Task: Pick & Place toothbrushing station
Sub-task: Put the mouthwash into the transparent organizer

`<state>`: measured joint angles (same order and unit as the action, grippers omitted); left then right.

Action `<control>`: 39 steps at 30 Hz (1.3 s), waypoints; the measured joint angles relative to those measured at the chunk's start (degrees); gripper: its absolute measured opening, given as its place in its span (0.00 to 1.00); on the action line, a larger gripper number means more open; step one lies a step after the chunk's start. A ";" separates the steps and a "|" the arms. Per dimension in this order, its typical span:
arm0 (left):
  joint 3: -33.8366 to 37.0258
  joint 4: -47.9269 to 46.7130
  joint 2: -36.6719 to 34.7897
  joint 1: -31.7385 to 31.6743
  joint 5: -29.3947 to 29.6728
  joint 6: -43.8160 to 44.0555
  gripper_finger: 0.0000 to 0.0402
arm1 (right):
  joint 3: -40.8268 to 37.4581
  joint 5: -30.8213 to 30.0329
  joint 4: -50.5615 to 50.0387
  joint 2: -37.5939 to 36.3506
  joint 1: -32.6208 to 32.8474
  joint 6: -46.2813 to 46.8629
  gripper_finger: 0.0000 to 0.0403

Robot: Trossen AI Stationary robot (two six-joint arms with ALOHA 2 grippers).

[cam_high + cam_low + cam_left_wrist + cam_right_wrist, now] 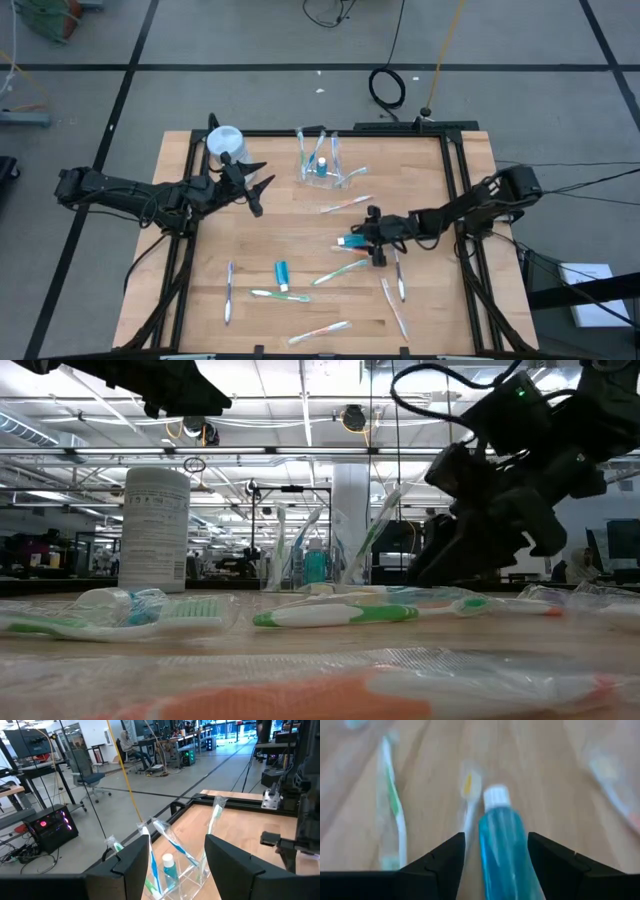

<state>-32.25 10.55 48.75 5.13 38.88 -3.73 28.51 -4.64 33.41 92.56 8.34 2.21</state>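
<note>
- Wooden table (420, 300) in a dark frame stands on a grey floor; beyond it lies a workshop with desks, chairs and cables.
- Right arm reaches in from three o'clock, stretched low toward the table's middle, with the right gripper (368, 240) close over the wood.
- Its fingers (440, 862) are spread wide, and a blue toothpaste tube (504, 842) with a white cap lies between them; contact cannot be told.
- Left arm comes in from nine o'clock, its left gripper (255, 190) raised, pointing toward the clear cup (322, 170) at twelve o'clock.
- Its fingers (132, 862) are spread apart, holding nothing.
- Several toothbrushes and a small tube stand in the cup.
- More toothbrushes (340, 270) lie scattered from the middle toward six o'clock, with a second tube (282, 275) among them.
- White container (224, 142) stands at eleven o'clock.
</note>
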 joint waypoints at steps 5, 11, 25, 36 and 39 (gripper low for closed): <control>0.00 0.06 -0.02 0.00 0.02 0.01 0.50 | 0.02 0.09 3.03 4.75 -1.95 -1.10 0.57; 0.00 0.02 -0.02 0.00 0.00 0.00 0.50 | 0.09 0.27 2.66 6.73 -2.87 -3.59 0.53; 0.00 -0.01 -0.01 0.00 -0.39 1.83 0.50 | -0.20 1.75 3.24 3.05 -2.89 -5.68 0.36; -0.15 12.78 8.79 -0.08 -19.33 11.18 0.50 | 4.06 -6.57 15.49 -3.32 -3.77 -37.44 0.38; -0.13 17.11 15.64 -0.10 -19.37 18.90 0.50 | 8.19 -13.90 15.30 -2.45 -3.77 -46.70 0.38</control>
<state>-32.38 27.66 64.39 5.02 19.51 15.18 36.71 -18.54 48.71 90.11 4.58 -44.49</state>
